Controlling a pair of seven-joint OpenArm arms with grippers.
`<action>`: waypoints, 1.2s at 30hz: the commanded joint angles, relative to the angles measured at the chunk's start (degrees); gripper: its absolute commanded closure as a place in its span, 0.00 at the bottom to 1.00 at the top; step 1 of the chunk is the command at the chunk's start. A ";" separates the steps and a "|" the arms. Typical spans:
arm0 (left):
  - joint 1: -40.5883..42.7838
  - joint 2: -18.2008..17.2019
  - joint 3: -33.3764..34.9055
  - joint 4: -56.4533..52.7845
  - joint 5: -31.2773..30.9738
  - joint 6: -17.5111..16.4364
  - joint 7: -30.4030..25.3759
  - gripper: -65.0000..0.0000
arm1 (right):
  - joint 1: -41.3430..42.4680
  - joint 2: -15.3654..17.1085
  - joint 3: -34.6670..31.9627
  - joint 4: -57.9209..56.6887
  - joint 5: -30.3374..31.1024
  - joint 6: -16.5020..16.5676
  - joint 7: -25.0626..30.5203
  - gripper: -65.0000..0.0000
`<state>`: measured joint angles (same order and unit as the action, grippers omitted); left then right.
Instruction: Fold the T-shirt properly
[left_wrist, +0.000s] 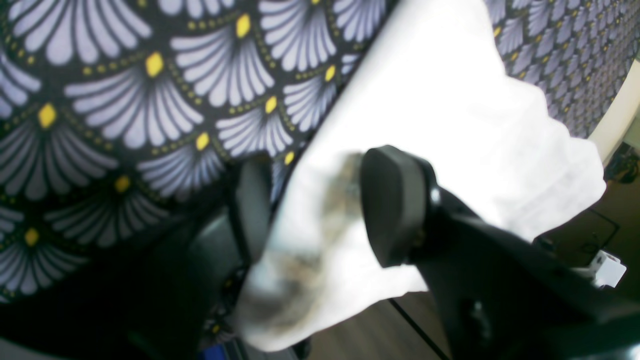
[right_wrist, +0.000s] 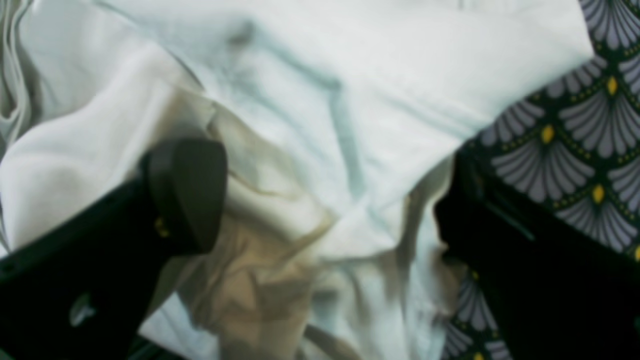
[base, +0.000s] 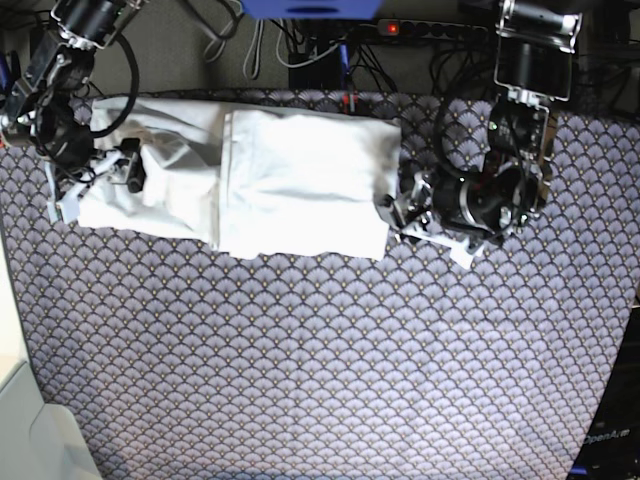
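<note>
The white T-shirt (base: 300, 180) lies stretched sideways across the far part of the table, its middle folded into a flatter rectangle and its left end rumpled. My left gripper (base: 397, 212) is at the shirt's right edge. In the left wrist view its two black fingers (left_wrist: 395, 210) stand on either side of a bunched fold of the T-shirt (left_wrist: 450, 100), part open. My right gripper (base: 128, 172) sits on the rumpled left end. In the right wrist view the right gripper (right_wrist: 330, 200) is wide open, with loose T-shirt (right_wrist: 350, 75) folds between the fingers.
A dark tablecloth (base: 320, 360) with a pale fan pattern covers the table. Cables and a power strip (base: 440, 30) run along the back edge. A white surface (base: 25, 430) borders the table's near left corner. Wooden floor (left_wrist: 360, 335) shows past the table edge.
</note>
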<state>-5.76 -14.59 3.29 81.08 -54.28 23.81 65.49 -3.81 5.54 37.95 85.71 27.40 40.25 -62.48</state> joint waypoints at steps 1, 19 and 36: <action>-1.23 -0.31 -0.34 0.72 -1.23 0.05 -0.04 0.51 | -0.10 -0.31 -0.20 -0.04 -1.16 -0.25 -2.45 0.09; -1.23 -0.31 -0.34 0.72 -1.23 0.05 0.13 0.51 | -0.10 -0.40 -2.92 -0.04 -1.16 -0.25 -2.09 0.46; -0.88 -0.49 0.01 0.72 -1.32 0.05 0.40 0.70 | 1.75 2.15 -3.01 -11.21 -1.24 -0.25 -2.53 1.00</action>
<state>-5.72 -14.66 3.46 80.99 -54.33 23.81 65.73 -1.17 7.77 35.33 75.18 33.04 41.15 -61.01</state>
